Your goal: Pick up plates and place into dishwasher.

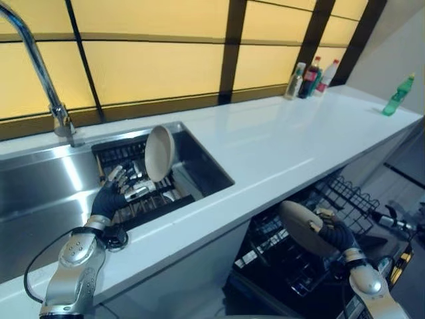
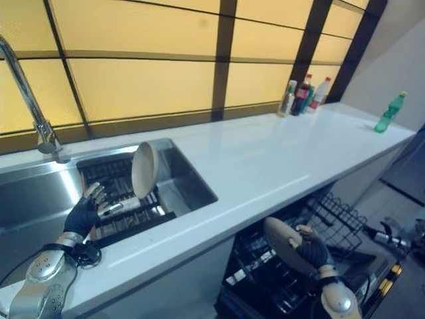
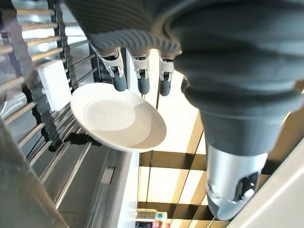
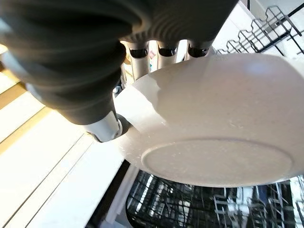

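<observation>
Holding a cream plate (image 1: 307, 227) by its rim, the right hand (image 1: 332, 234) is hovering over the open dishwasher rack (image 1: 345, 199) below the counter edge; in the right wrist view its fingers (image 4: 164, 50) are curling over the top edge while the thumb (image 4: 107, 129) is pressing the underside, so this grip is looking secure. Farther up, the left hand (image 1: 123, 188) is reaching into the sink (image 1: 40, 179), where a second plate (image 1: 159, 153) is standing on edge in the drying rack (image 1: 143, 203); its fingers (image 3: 139, 84) are spread open just short of that plate, relaxed rather than clamped, with nothing grasped yet. Both plates are looking stiff, glazed and probably slick, moderately heavy and breakable, so a pinch across the rim with the thumb behind is seeming the safest hold, with slow lowering between the wire tines. Beyond the sink, the white countertop (image 1: 279, 143) is running toward a cluster of bottles (image 1: 309, 78) and a green bottle (image 1: 397, 96).
</observation>
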Controlling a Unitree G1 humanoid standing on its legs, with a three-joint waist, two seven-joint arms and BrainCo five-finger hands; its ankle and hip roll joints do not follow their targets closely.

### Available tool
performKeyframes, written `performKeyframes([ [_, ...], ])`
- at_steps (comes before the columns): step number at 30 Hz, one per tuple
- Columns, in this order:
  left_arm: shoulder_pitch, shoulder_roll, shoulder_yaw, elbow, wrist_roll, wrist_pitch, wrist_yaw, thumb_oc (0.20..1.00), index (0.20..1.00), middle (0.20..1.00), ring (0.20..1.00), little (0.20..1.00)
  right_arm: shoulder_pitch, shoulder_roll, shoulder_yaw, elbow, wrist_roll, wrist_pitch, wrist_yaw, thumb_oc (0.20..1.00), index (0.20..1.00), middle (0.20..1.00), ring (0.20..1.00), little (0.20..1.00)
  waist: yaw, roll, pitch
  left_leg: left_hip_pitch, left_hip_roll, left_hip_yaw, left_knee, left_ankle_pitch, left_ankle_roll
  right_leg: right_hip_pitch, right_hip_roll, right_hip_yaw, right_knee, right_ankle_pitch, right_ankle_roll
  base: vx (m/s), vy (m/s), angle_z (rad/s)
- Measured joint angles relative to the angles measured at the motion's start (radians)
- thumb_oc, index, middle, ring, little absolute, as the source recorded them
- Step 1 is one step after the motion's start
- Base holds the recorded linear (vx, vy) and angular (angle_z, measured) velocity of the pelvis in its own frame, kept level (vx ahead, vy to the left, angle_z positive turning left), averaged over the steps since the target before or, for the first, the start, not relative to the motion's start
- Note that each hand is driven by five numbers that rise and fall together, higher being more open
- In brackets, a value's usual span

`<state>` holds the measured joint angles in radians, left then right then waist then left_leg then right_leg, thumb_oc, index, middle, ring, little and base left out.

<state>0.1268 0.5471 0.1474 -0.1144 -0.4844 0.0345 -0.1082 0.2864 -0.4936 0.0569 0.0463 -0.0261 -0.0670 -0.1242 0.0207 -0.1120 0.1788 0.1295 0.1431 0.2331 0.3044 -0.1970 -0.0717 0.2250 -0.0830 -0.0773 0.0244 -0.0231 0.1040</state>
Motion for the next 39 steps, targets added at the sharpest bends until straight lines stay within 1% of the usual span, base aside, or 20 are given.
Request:
performKeyframes([
  [2, -0.017, 0.027, 0.001, -0.007, 0.000, 0.000, 0.000, 1.000, 1.000, 1.000, 1.000, 1.000, -0.007, 0.020, 0.004, 0.019, 0.019, 0.007, -0.024, 0.200, 0.200, 0.200, 0.200, 0.200, 0.004, -0.001, -0.001, -0.042, 0.010, -0.017, 0.040, -0.008, -0.001, -0.024, 0.008, -0.005, 0.017, -0.002, -0.003, -0.17, -0.092, 0.12],
  [5, -0.076, 0.063, -0.007, -0.012, -0.002, 0.000, 0.006, 1.000, 1.000, 1.000, 1.000, 1.000, -0.028, 0.040, 0.035, 0.074, 0.052, 0.008, -0.101, 0.200, 0.200, 0.200, 0.200, 0.200, 0.023, 0.008, 0.010, -0.149, 0.027, -0.032, 0.095, -0.011, 0.004, -0.122, 0.017, -0.015, 0.052, -0.002, -0.004, -0.24, -0.052, 0.08],
  [6, -0.096, 0.080, -0.007, -0.013, -0.004, -0.002, 0.013, 1.000, 1.000, 1.000, 1.000, 1.000, -0.048, 0.056, 0.035, 0.096, 0.060, 0.013, -0.120, 0.200, 0.200, 0.200, 0.200, 0.200, 0.024, 0.001, 0.021, -0.181, 0.029, -0.042, 0.111, -0.013, 0.006, -0.146, 0.018, -0.019, 0.064, 0.000, -0.005, -0.16, 0.010, 0.12],
  [7, -0.120, 0.095, -0.008, -0.012, -0.009, -0.002, 0.021, 1.000, 1.000, 1.000, 1.000, 1.000, -0.064, 0.067, 0.038, 0.116, 0.065, 0.014, -0.140, 0.200, 0.200, 0.200, 0.200, 0.200, 0.023, 0.018, 0.041, -0.209, 0.030, -0.048, 0.125, -0.015, 0.010, -0.169, 0.019, -0.023, 0.069, 0.003, -0.004, -0.18, 0.014, 0.12],
  [8, -0.135, 0.106, -0.009, -0.013, -0.010, -0.001, 0.032, 1.000, 1.000, 1.000, 1.000, 1.000, -0.079, 0.075, 0.040, 0.130, 0.074, 0.014, -0.163, 0.200, 0.200, 0.200, 0.200, 0.200, 0.023, 0.023, 0.050, -0.232, 0.032, -0.052, 0.145, -0.021, 0.014, -0.193, 0.018, -0.026, 0.077, 0.006, -0.003, -0.16, 0.037, 0.05],
  [10, -0.158, 0.130, -0.008, -0.009, -0.012, -0.001, 0.063, 1.000, 1.000, 1.000, 1.000, 1.000, -0.105, 0.082, 0.039, 0.139, 0.081, 0.013, -0.205, 0.200, 0.200, 0.200, 0.200, 0.200, 0.020, 0.047, 0.087, -0.273, 0.030, -0.056, 0.170, -0.021, 0.019, -0.226, 0.014, -0.025, 0.086, 0.019, -0.001, -0.16, 0.029, 0.00],
  [11, -0.168, 0.139, -0.008, -0.002, -0.015, -0.001, 0.076, 1.000, 1.000, 1.000, 1.000, 1.000, -0.115, 0.082, 0.037, 0.139, 0.083, 0.010, -0.223, 0.200, 0.200, 0.200, 0.200, 0.200, 0.021, 0.053, 0.102, -0.293, 0.028, -0.057, 0.178, -0.020, 0.022, -0.240, 0.011, -0.024, 0.088, 0.024, 0.001, -0.13, 0.027, 0.01],
  [12, -0.176, 0.145, -0.006, 0.001, -0.027, 0.002, 0.092, 1.000, 1.000, 1.000, 1.000, 1.000, -0.128, 0.082, 0.032, 0.140, 0.084, 0.007, -0.241, 0.200, 0.200, 0.200, 0.200, 0.200, 0.019, 0.060, 0.117, -0.311, 0.026, -0.056, 0.182, -0.014, 0.031, -0.256, 0.008, -0.024, 0.095, 0.030, 0.001, -0.11, 0.022, 0.01],
  [17, -0.188, 0.171, -0.007, -0.002, -0.045, -0.012, 0.120, 1.000, 1.000, 1.000, 1.000, 1.000, -0.171, 0.075, 0.010, 0.157, 0.086, -0.002, -0.277, 0.200, 0.200, 0.200, 0.200, 0.200, 0.019, 0.096, 0.166, -0.342, 0.022, -0.053, 0.191, -0.008, 0.040, -0.289, 0.001, -0.023, 0.105, 0.035, 0.004, -0.15, 0.027, 0.01],
  [20, -0.200, 0.177, -0.009, -0.001, -0.052, -0.047, 0.148, 1.000, 1.000, 1.000, 1.000, 1.000, -0.225, 0.028, -0.017, 0.151, 0.087, -0.043, -0.282, 0.200, 0.200, 0.200, 0.200, 0.200, 0.010, 0.131, 0.205, -0.388, 0.009, -0.049, 0.189, 0.005, 0.053, -0.354, -0.017, -0.024, 0.136, 0.034, 0.006, -0.19, 0.018, 0.01],
  [22, -0.214, 0.179, -0.008, 0.004, -0.053, -0.068, 0.168, 1.000, 1.000, 1.000, 1.000, 1.000, -0.290, -0.002, -0.021, 0.151, 0.087, -0.044, -0.286, 0.200, 0.200, 0.200, 0.200, 0.200, -0.007, 0.151, 0.232, -0.415, -0.004, -0.047, 0.179, 0.020, 0.058, -0.392, -0.034, -0.025, 0.154, 0.037, 0.010, -0.22, -0.004, 0.04],
  [25, -0.246, 0.188, -0.007, -0.002, -0.067, -0.099, 0.197, 1.000, 1.000, 1.000, 1.000, 1.000, -0.377, -0.043, -0.030, 0.148, 0.085, -0.046, -0.299, 0.200, 0.200, 0.200, 0.200, 0.200, -0.007, 0.178, 0.277, -0.456, -0.018, -0.040, 0.166, 0.042, 0.068, -0.452, -0.055, -0.026, 0.178, 0.041, 0.010, -0.16, -0.036, 0.01],
  [26, -0.253, 0.190, -0.007, 0.000, -0.078, -0.111, 0.205, 1.000, 1.000, 1.000, 1.000, 1.000, -0.393, -0.049, -0.047, 0.148, 0.086, -0.046, -0.304, 0.200, 0.200, 0.200, 0.200, 0.200, -0.007, 0.180, 0.289, -0.461, -0.025, -0.039, 0.156, 0.049, 0.068, -0.469, -0.062, -0.026, 0.184, 0.041, 0.010, -0.11, -0.041, 0.03],
  [28, -0.259, 0.207, -0.006, -0.001, -0.080, -0.132, 0.223, 1.000, 1.000, 1.000, 1.000, 1.000, -0.411, -0.078, -0.057, 0.142, 0.087, -0.045, -0.310, 0.200, 0.200, 0.200, 0.200, 0.200, -0.005, 0.182, 0.290, -0.483, -0.029, -0.032, 0.139, 0.057, 0.072, -0.507, -0.070, -0.026, 0.194, 0.042, 0.009, -0.10, -0.035, -0.05],
  [30, -0.259, 0.220, 0.004, 0.000, -0.079, -0.148, 0.233, 1.000, 1.000, 1.000, 1.000, 1.000, -0.433, -0.101, -0.060, 0.126, 0.087, -0.036, -0.311, 0.200, 0.200, 0.200, 0.200, 0.200, -0.006, 0.185, 0.289, -0.508, -0.032, -0.014, 0.118, 0.071, 0.067, -0.555, -0.080, -0.028, 0.209, 0.045, 0.006, -0.08, -0.029, -0.09],
  [32, -0.257, 0.222, 0.017, 0.010, -0.079, -0.158, 0.240, 1.000, 1.000, 1.000, 1.000, 1.000, -0.451, -0.120, -0.078, 0.122, 0.087, -0.034, -0.310, 0.200, 0.200, 0.200, 0.200, 0.200, -0.006, 0.193, 0.290, -0.524, -0.035, -0.012, 0.105, 0.085, 0.068, -0.589, -0.082, -0.027, 0.223, 0.045, 0.000, -0.06, -0.033, -0.10],
  [34, -0.258, 0.222, 0.031, 0.021, -0.079, -0.161, 0.245, 1.000, 1.000, 1.000, 1.000, 1.000, -0.468, -0.134, -0.089, 0.123, 0.087, -0.014, -0.309, 0.200, 0.200, 0.200, 0.200, 0.200, -0.008, 0.197, 0.291, -0.536, -0.036, -0.010, 0.091, 0.096, 0.065, -0.620, -0.082, -0.023, 0.240, 0.039, -0.008, -0.06, -0.028, -0.09],
  [36, -0.258, 0.222, 0.034, 0.025, -0.082, -0.177, 0.264, 1.000, 1.000, 1.000, 1.000, 1.000, -0.484, -0.159, -0.100, 0.123, 0.088, -0.007, -0.309, 0.200, 0.200, 0.200, 0.200, 0.200, -0.008, 0.212, 0.289, -0.555, -0.037, -0.010, 0.086, 0.103, 0.065, -0.650, -0.081, -0.021, 0.259, 0.030, -0.011, -0.05, -0.008, -0.03],
  [37, -0.260, 0.220, 0.034, 0.023, -0.083, -0.180, 0.274, 1.000, 1.000, 1.000, 1.000, 1.000, -0.494, -0.171, -0.101, 0.126, 0.089, 0.006, -0.309, 0.200, 0.200, 0.200, 0.200, 0.200, -0.008, 0.215, 0.289, -0.559, -0.038, -0.010, 0.080, 0.111, 0.060, -0.657, -0.081, -0.020, 0.264, 0.028, -0.012, -0.05, 0.023, 0.00],
  [39, -0.260, 0.222, 0.034, 0.025, -0.082, -0.186, 0.289, 1.000, 1.000, 1.000, 1.000, 1.000, -0.514, -0.183, -0.102, 0.133, 0.091, 0.017, -0.308, 0.200, 0.200, 0.200, 0.200, 0.200, -0.007, 0.218, 0.288, -0.559, -0.043, -0.003, 0.067, 0.123, 0.062, -0.681, -0.086, -0.015, 0.282, 0.023, -0.012, -0.05, 0.039, 0.00],
])
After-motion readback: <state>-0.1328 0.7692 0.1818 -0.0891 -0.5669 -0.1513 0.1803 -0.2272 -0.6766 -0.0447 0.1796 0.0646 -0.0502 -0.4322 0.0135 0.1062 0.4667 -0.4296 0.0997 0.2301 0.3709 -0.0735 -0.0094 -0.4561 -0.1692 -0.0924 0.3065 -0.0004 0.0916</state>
